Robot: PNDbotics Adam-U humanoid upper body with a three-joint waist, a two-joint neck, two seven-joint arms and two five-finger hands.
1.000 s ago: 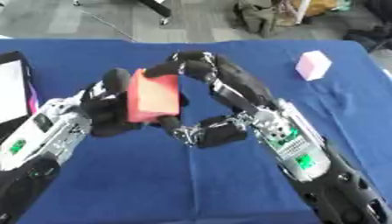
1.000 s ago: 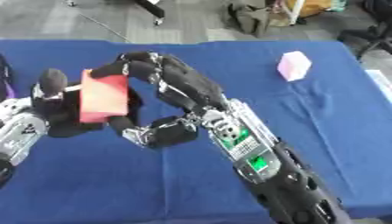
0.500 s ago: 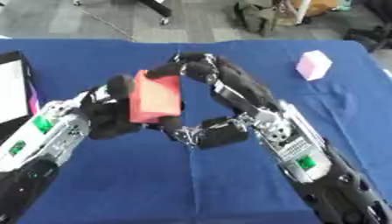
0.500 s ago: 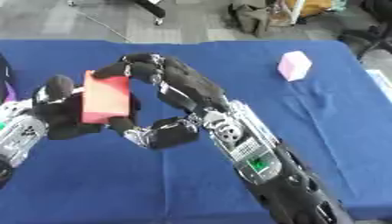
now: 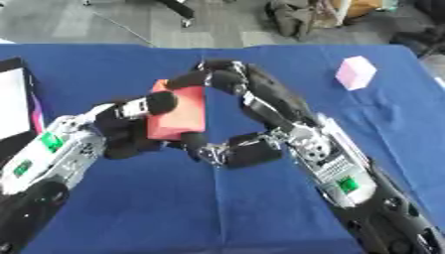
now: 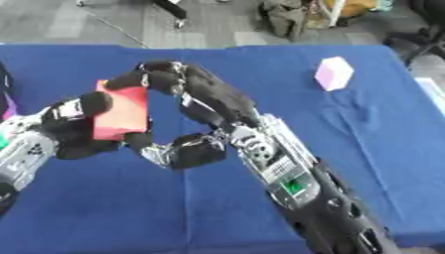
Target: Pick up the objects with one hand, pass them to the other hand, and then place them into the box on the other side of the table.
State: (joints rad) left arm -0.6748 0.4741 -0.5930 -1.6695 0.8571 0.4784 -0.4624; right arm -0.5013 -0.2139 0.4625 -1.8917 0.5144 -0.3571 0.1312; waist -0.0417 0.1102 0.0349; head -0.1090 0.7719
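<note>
A red block hangs above the middle of the blue table, held between both hands. My left hand comes in from the left and cups the block's left side, with one finger curled across its face. My right hand reaches in from the right. Its fingers curl over the block's top edge and its thumb sits under the bottom corner. A black box with a white inside shows at the left edge.
A pink block stands on the table at the far right. Beyond the table's far edge lie a grey floor, a chair base and some bags. The blue cloth in front of the hands is bare.
The red block has stayed between both hands. The left hand's finger now lies further across the block's face.
</note>
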